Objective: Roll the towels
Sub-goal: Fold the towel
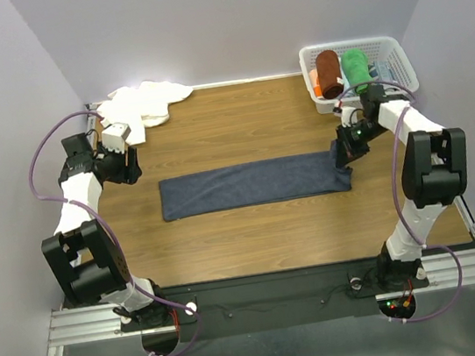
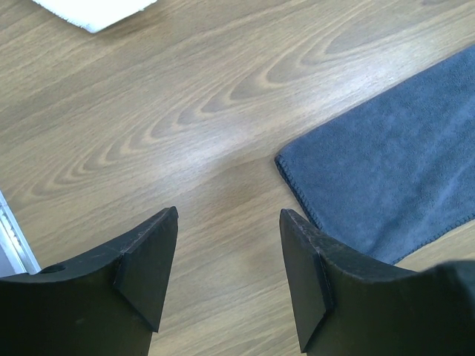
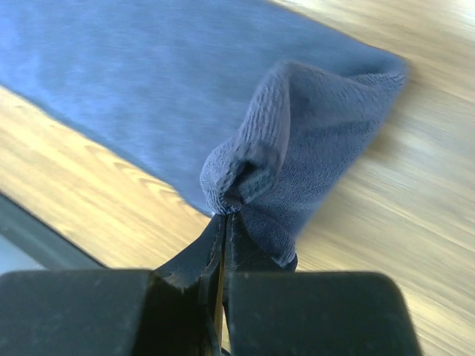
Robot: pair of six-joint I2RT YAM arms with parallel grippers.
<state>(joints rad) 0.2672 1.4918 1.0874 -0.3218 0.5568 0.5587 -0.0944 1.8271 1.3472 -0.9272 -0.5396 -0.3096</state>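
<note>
The blue-grey towel (image 1: 252,185) lies flat as a long strip on the surface (image 1: 238,120), nearer to the arms than the basket (image 1: 398,62) and stretching away to its left. The white towel (image 1: 149,100) is crumpled far to the left of the basket. The right gripper (image 3: 225,222) is clamped on the strip's end nearest the basket and lifts a small fold. The left gripper (image 2: 230,215) has its jaws apart and holds nothing, just off the end far from the basket. The cloth looks light, soft and limp, so it will likely sag and slide. I think the short edge is the best place to hold.
</note>
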